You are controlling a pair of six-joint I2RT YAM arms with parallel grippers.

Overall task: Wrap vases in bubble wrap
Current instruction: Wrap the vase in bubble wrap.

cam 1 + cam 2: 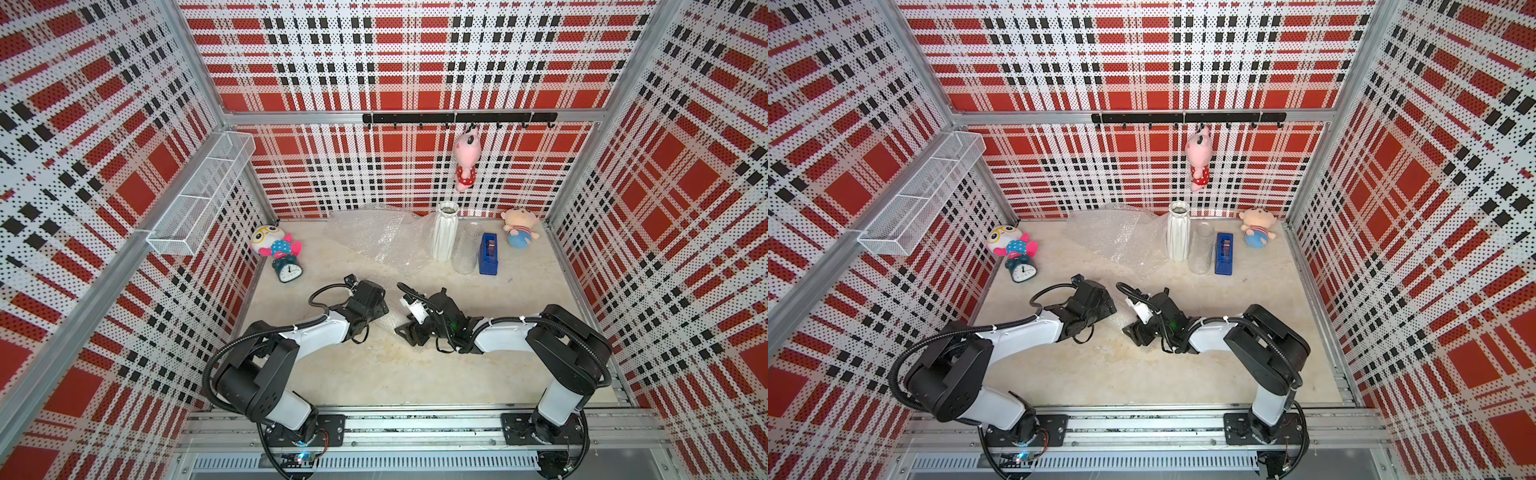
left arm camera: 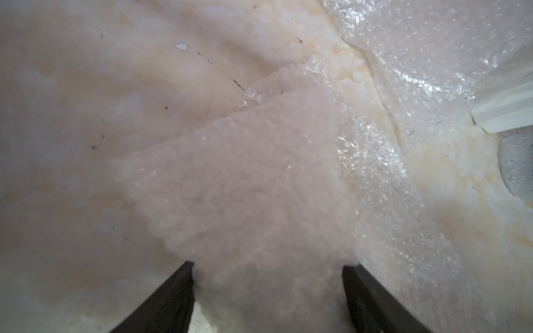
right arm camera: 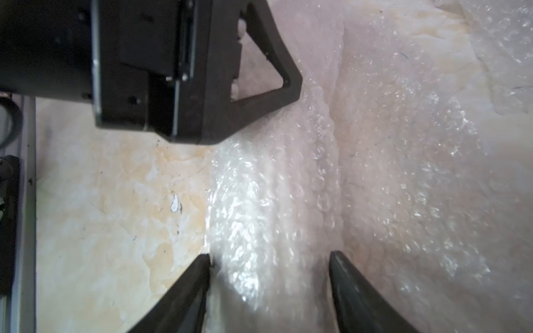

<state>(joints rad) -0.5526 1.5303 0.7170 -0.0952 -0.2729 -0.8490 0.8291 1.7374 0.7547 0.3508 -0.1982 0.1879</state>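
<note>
A tall white ribbed vase (image 1: 445, 230) (image 1: 1178, 232) and a clear glass cylinder vase (image 1: 467, 249) (image 1: 1201, 249) stand upright at the back. Loose bubble wrap (image 1: 374, 232) (image 1: 1113, 232) lies crumpled to their left. Mid-table, my left gripper (image 1: 384, 311) (image 2: 268, 263) is closing on a rolled bubble-wrap bundle (image 2: 245, 187) that fills the gap between its fingers; what is inside stays hidden. My right gripper (image 1: 405, 330) (image 3: 269, 255) faces it, open, its jaws straddling a ridge of the wrap (image 3: 259, 201). The left gripper's body (image 3: 202, 72) hangs close ahead of it.
A blue tape dispenser (image 1: 488, 253) stands right of the glass vase. A plush toy (image 1: 519, 228) sits at the back right; another plush (image 1: 276, 245) and an alarm clock (image 1: 289, 272) at the left. A wire basket (image 1: 199, 199) and a hook rail with a pink plush (image 1: 467, 160) hang on the walls.
</note>
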